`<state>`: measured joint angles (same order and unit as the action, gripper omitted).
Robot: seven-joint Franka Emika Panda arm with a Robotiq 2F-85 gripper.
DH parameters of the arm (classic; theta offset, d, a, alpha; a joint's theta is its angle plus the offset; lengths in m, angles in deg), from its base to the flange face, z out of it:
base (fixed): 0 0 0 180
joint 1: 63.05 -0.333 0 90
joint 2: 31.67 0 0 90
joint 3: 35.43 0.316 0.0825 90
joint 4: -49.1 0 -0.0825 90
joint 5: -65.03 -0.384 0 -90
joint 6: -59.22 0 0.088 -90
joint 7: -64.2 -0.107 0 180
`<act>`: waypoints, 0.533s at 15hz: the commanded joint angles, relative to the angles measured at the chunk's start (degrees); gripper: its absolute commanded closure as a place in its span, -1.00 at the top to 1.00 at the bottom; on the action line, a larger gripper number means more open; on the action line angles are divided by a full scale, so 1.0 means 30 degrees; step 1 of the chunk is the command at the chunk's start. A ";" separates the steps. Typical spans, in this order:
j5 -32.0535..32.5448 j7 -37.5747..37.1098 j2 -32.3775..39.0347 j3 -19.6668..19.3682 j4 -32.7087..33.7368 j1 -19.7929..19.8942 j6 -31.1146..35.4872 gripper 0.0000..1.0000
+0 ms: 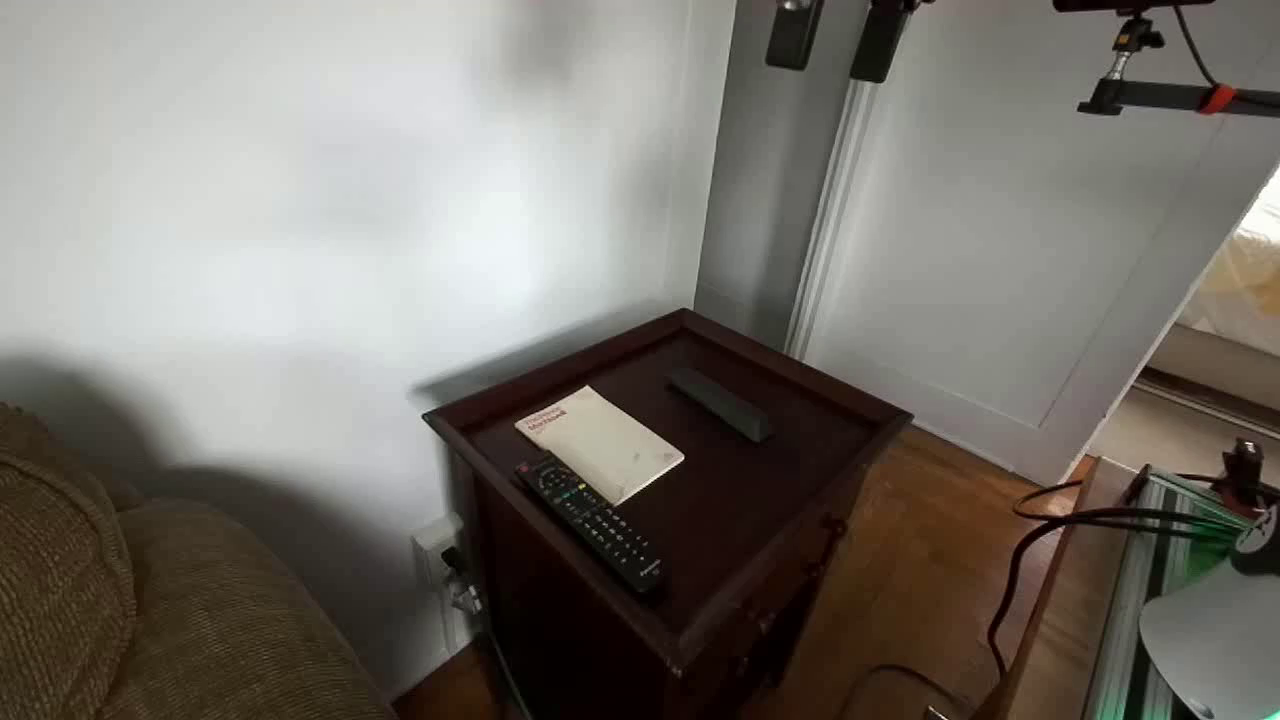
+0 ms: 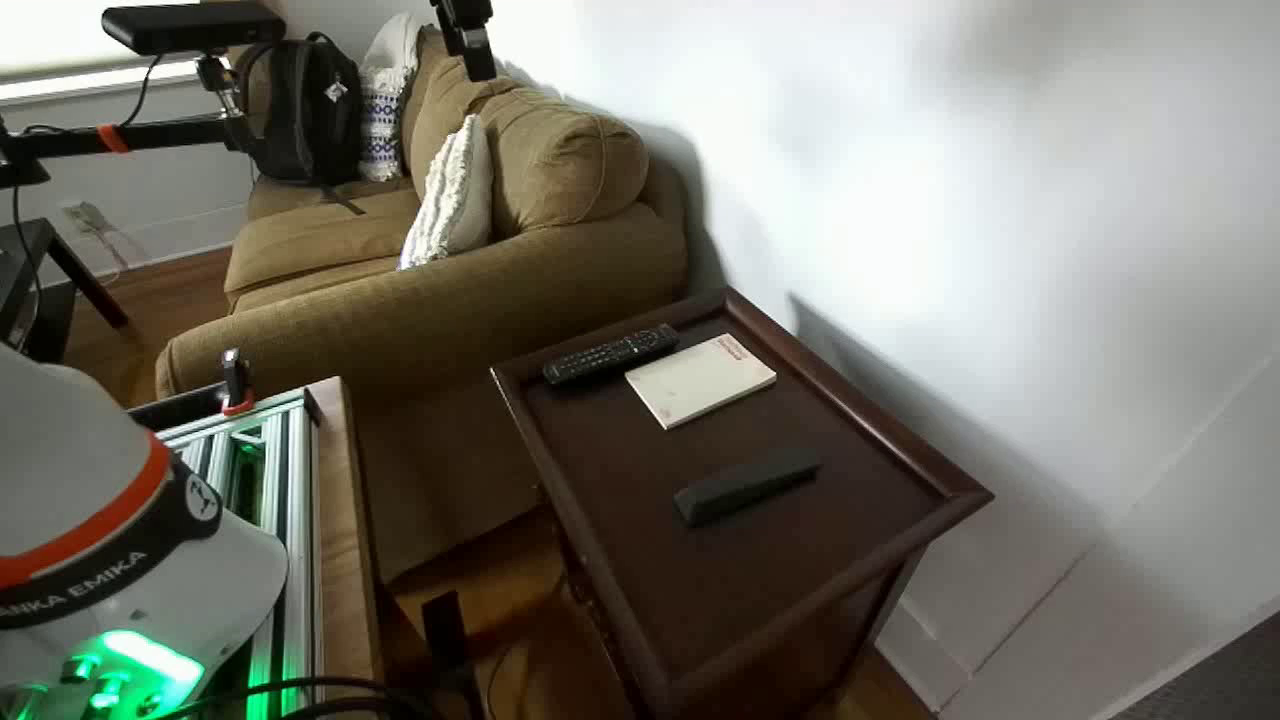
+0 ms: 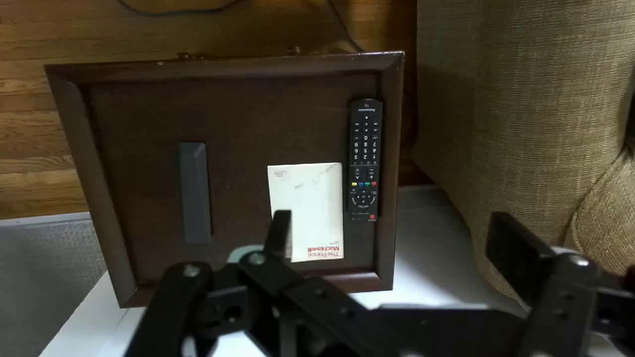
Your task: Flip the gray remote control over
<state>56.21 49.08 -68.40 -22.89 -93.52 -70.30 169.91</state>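
Note:
The gray remote control is a slim, plain dark gray bar. It lies on the dark wooden table, apart from the white book and the black remote. It also shows in an exterior view and at the left in the wrist view, where a sloped side face is seen. My gripper hangs high above the table at the top of the picture. In the wrist view the gripper has its fingers wide apart, with nothing between them. The gray remote lies outside the finger gap, to its left in that view.
A white book lies mid-table. A longer black remote with pale buttons lies beside it near the rim. The table has a raised rim and stands by a white wall. A brown sofa is beside it.

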 commanded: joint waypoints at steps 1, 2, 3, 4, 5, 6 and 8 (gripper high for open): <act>0.0041 -0.0027 0.0015 -0.0052 0.0040 -0.0052 -0.0046 1.00; 0.0041 -0.0027 0.0015 -0.0052 0.0040 -0.0053 -0.0046 1.00; 0.0041 -0.0027 0.0015 -0.0052 0.0040 -0.0052 -0.0046 1.00; 0.0041 -0.0027 0.0015 -0.0052 0.0040 -0.0052 -0.0046 1.00; 0.0041 -0.0027 0.0015 -0.0052 0.0040 -0.0053 -0.0046 1.00; 0.0041 -0.0027 0.0015 -0.0052 0.0040 -0.0053 -0.0046 1.00; 0.0128 -0.0407 0.0229 -0.0289 0.0040 0.0415 0.0032 1.00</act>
<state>56.21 49.08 -68.40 -22.88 -93.52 -70.30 169.91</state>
